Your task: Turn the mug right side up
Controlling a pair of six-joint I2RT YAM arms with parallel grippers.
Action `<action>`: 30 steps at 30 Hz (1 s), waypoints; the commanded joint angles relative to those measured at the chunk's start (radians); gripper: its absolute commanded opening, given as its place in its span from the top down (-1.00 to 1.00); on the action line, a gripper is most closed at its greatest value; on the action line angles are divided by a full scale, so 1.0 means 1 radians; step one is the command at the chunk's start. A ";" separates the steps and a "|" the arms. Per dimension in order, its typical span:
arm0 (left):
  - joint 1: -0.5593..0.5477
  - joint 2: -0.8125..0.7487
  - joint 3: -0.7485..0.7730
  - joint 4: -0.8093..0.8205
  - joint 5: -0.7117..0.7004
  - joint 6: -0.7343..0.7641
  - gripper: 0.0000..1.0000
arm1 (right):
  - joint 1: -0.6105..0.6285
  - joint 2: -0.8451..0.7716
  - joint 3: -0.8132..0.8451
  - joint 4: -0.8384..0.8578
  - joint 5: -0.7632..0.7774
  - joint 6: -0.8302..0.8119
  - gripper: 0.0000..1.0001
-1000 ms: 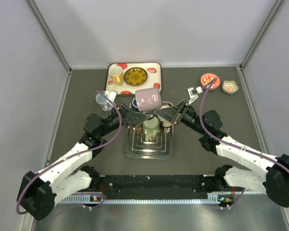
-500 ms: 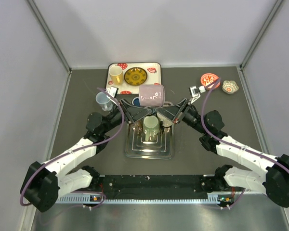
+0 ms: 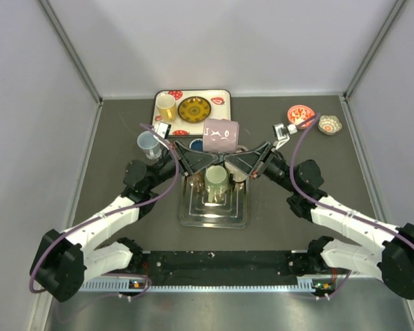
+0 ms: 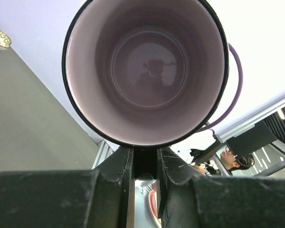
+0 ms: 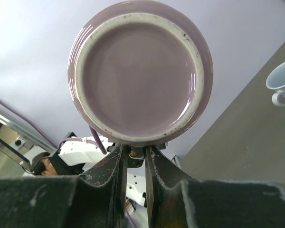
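Left end effector (image 3: 204,156), right end effector (image 3: 228,158), mug (image 3: 219,136) aloft

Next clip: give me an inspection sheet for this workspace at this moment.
Surface: dark grey table, no spills seen.
Job's things: mauve mug held aloft on its side, mouth toward the left arm.
Clutter: green mug on a steel tray; patterned tray with yellow cup and dark plate; pale blue mug; red dish; flower-shaped bowl.
Grippers: left gripper and right gripper both pinch the mug's lower side.
Cables: purple cable along each arm, no snag seen.
Surroundings: plain grey walls.
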State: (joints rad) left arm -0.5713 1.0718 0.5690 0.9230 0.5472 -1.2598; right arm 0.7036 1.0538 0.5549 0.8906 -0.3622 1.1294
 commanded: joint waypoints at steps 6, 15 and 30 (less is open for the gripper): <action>-0.013 -0.110 0.115 -0.199 -0.026 0.230 1.00 | 0.019 -0.098 0.095 -0.350 -0.080 -0.213 0.76; -0.015 -0.281 0.088 -0.441 -0.147 0.436 1.00 | 0.037 -0.129 0.175 -0.551 -0.058 -0.321 0.04; -0.010 -0.460 0.396 -1.488 -1.170 0.864 1.00 | 0.062 -0.311 0.249 -1.113 0.262 -0.576 -0.07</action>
State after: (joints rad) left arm -0.5873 0.5789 0.8501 -0.3397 -0.2157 -0.4778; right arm 0.7570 0.7925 0.7738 -0.1055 -0.2142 0.6319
